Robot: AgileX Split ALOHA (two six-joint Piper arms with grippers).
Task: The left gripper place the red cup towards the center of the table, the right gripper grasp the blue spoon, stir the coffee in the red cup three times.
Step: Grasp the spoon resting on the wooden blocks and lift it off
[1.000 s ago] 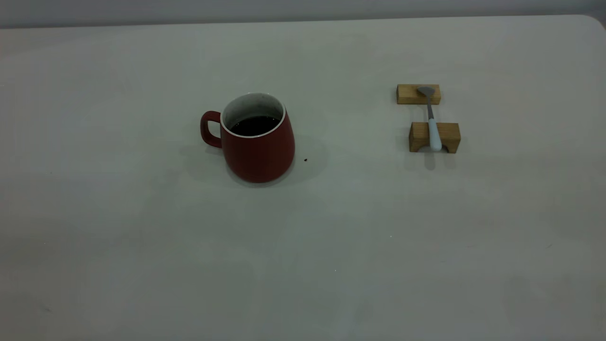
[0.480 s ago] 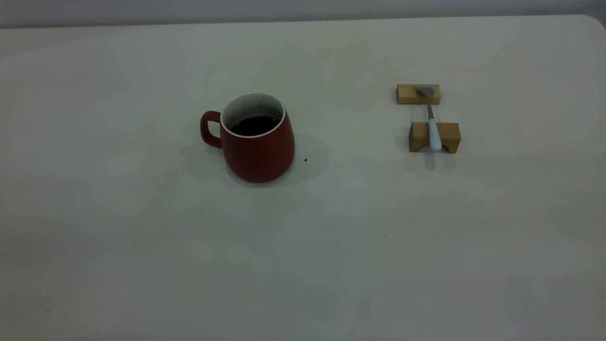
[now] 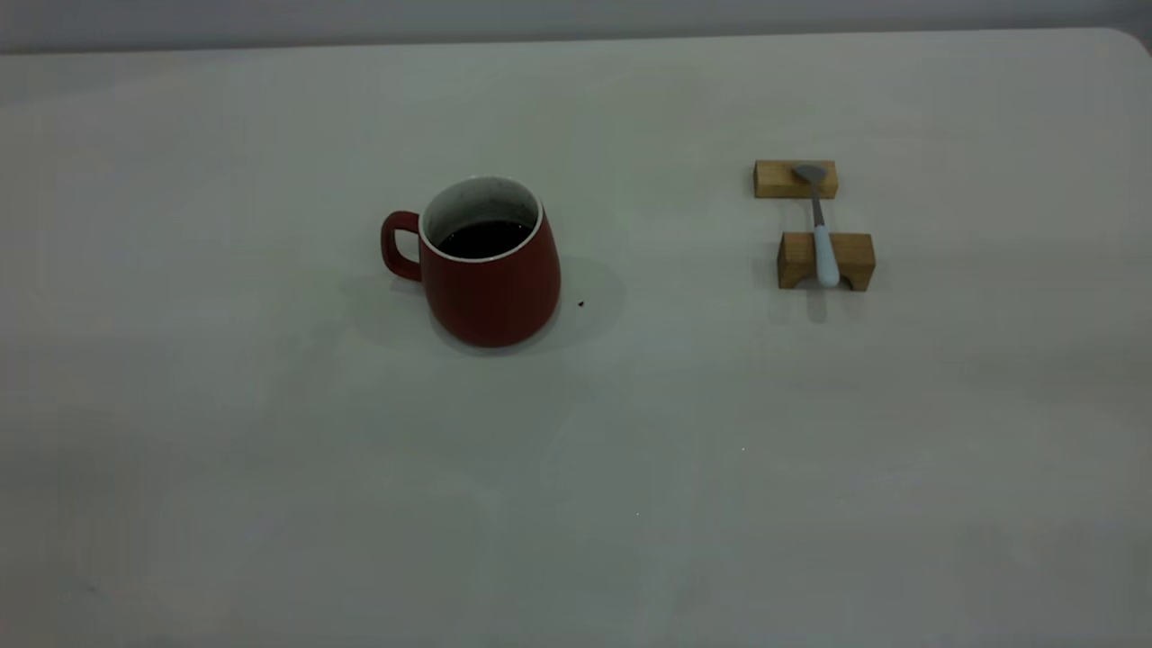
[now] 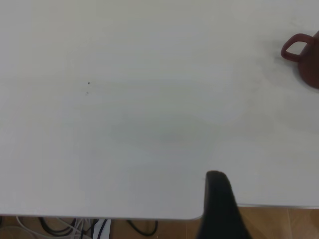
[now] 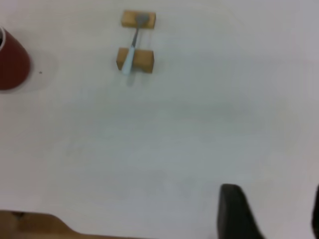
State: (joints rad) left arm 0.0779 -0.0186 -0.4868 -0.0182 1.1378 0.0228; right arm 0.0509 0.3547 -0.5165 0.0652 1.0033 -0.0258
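Note:
The red cup (image 3: 490, 279) stands upright on the table (image 3: 576, 468), left of the middle, its handle pointing left, with dark coffee (image 3: 486, 238) inside. The blue spoon (image 3: 821, 238) lies across two wooden blocks at the right. Neither gripper appears in the exterior view. The left wrist view shows one black finger (image 4: 217, 196) of the left gripper (image 4: 266, 177) over the table's near edge, far from the cup (image 4: 305, 55). The right gripper (image 5: 273, 189) hangs open and empty above bare table, well short of the spoon (image 5: 130, 50) and the cup (image 5: 11, 62).
The spoon's bowl rests on a flat wooden block (image 3: 796, 178) and its handle on an arched block (image 3: 826, 261). A small dark speck (image 3: 580, 304) lies right of the cup. Cables (image 4: 75, 226) run on the floor below the table edge.

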